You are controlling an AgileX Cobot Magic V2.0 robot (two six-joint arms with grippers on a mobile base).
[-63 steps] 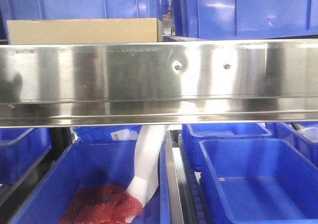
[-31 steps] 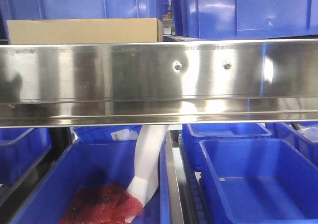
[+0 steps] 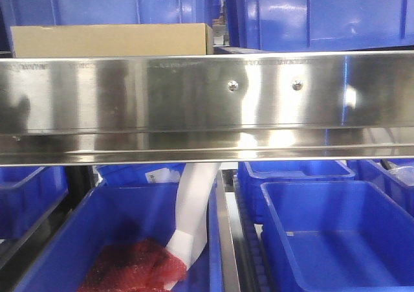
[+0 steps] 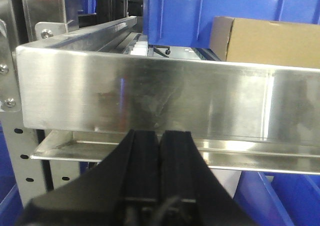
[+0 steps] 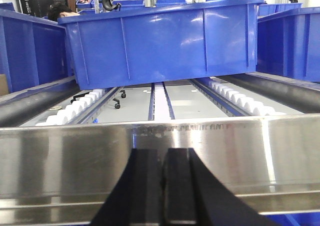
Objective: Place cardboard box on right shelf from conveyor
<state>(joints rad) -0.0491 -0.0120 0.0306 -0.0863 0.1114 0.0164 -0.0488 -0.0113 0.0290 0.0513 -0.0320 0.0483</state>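
The tan cardboard box (image 3: 110, 41) rests on the stainless right shelf (image 3: 194, 101), behind its mirror-like front rail at the left; the left wrist view shows the cardboard box (image 4: 270, 40) at the upper right behind the right shelf rail (image 4: 150, 98). My left gripper (image 4: 159, 136) is shut and empty, below and in front of the rail. My right gripper (image 5: 163, 153) is also shut with nothing in it, facing the shelf rail (image 5: 160, 156). The conveyor is out of view.
Blue plastic bins (image 3: 310, 13) stand on the shelf at the right and behind the box. One blue bin (image 5: 160, 40) sits on roller tracks straight ahead of the right gripper. Lower blue bins (image 3: 323, 234) hold red netting (image 3: 129, 266) and a white piece (image 3: 191, 214).
The view has shifted very slightly, with the rail's screws and box edge drifting a little to the right. Nothing else has moved.
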